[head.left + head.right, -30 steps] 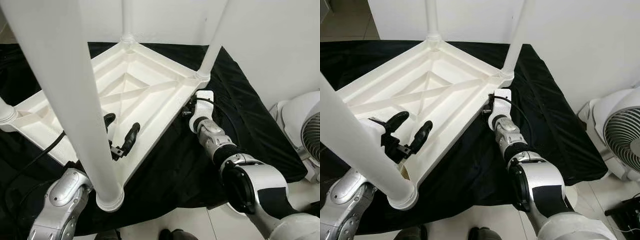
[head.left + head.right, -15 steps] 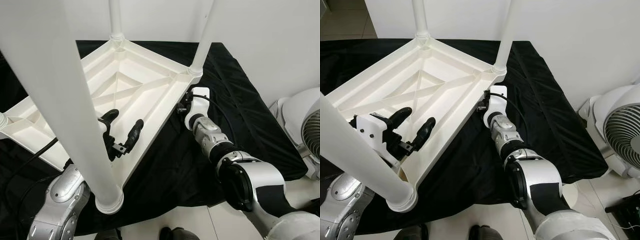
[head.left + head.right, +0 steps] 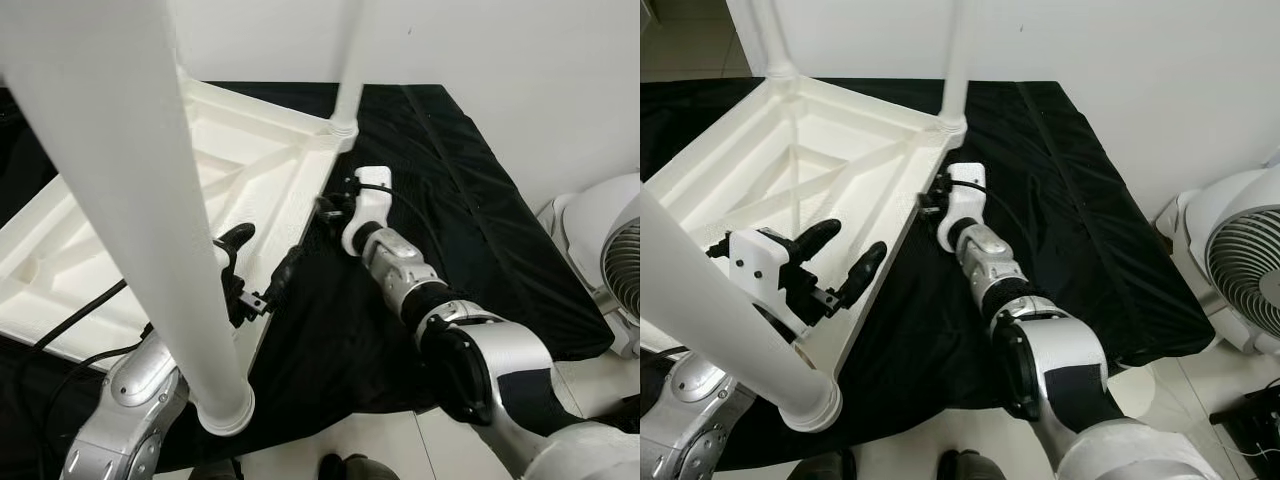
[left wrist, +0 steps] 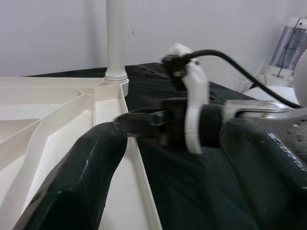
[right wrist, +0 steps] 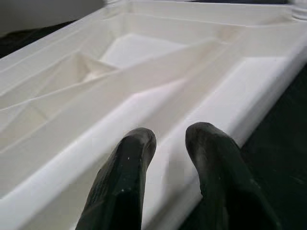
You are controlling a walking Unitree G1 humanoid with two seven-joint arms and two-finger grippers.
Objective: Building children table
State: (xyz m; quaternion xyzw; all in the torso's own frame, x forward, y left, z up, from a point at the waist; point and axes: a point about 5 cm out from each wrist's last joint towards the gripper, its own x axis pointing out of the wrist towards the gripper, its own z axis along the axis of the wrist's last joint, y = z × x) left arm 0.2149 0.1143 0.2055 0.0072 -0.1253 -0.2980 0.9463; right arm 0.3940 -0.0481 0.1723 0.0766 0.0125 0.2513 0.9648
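Nearest to the camera, in the lower left of the head views, a thick white leg [image 3: 150, 230] rises from its socket at the near corner of the upturned children table [image 3: 790, 170], which lies top down on the surface covered with a black cloth [image 3: 1080, 220]. Just behind this leg the left end effector [image 3: 845, 262] hovers at the near right rim of the table, its two black fingers spread apart with nothing between them; one finger is over the ribbed inside, the other over the cloth. The risk here, I think, is that the left arm bumps the near leg, because the leg stands very close to the wrist and could be pushed loose from its socket or tilt the whole table. A little farther, in the middle of the frame, the right end effector [image 3: 325, 205] moves at the right rim of the table; in its wrist view the fingers [image 5: 122, 187] stand a little apart, over the white edge, and they pinch nothing. If it presses sideways, the light plastic table may slide on the smooth cloth and the cloth may wrinkle under it. At the far corner another leg [image 3: 955, 60] stands upright, and a further leg [image 3: 765, 40] is in the upper left. A fan [image 3: 1240, 270] stands on the floor at the right, well apart.
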